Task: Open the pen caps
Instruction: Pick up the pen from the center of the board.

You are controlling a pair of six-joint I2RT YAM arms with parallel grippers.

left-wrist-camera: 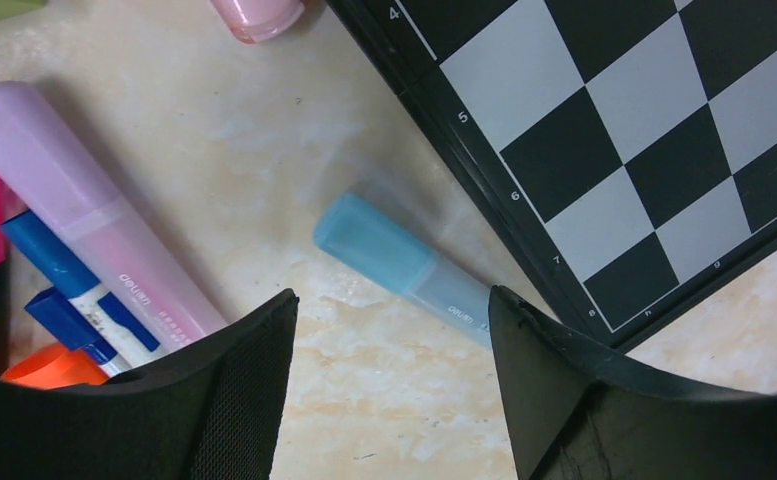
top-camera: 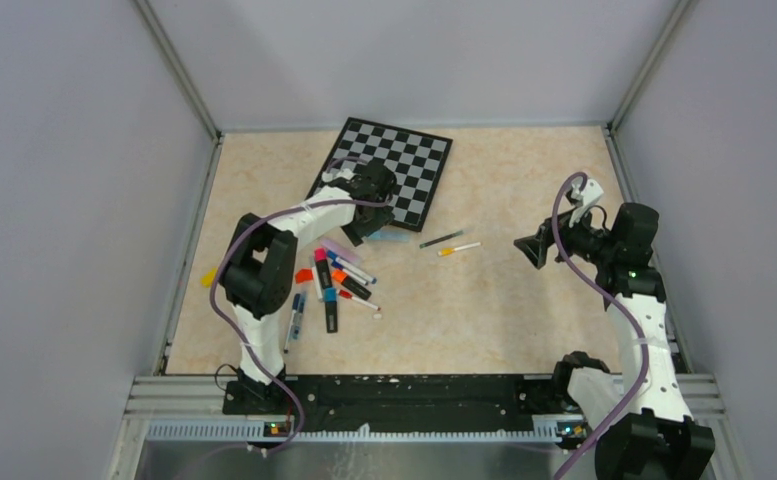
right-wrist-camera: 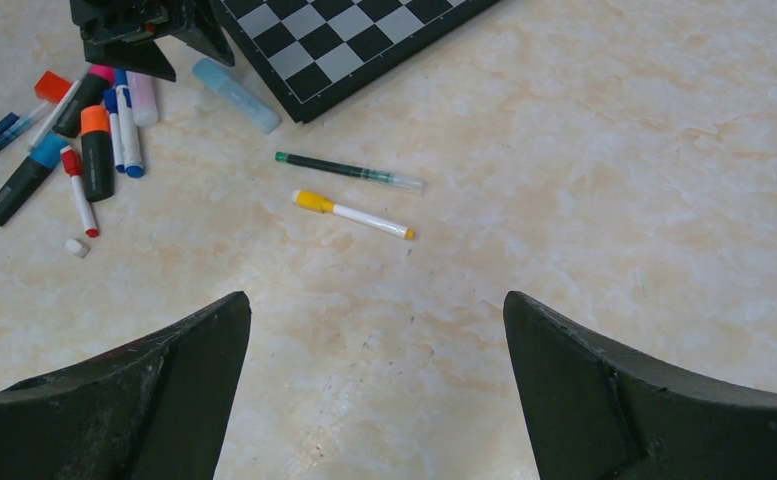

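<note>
Pens: roughly ten clustered at the table's left, one blue highlighter beside the checkerboard, two thin pens mid-table; left gripper low over the highlighter, jaws apart, empty; right gripper raised, wide open, empty.

checkered board: black and pale-grey squares, black border, flat on far-left part of tabletop, turned askew to table edges; numerals 4 to 8 legible along one border in left wrist view. tabletop: beige, marbled, faintly scuffed. enclosure walls: plain grey, at left, back, right. corner posts: metal, at both back corners. black rail: along near edge.
</note>
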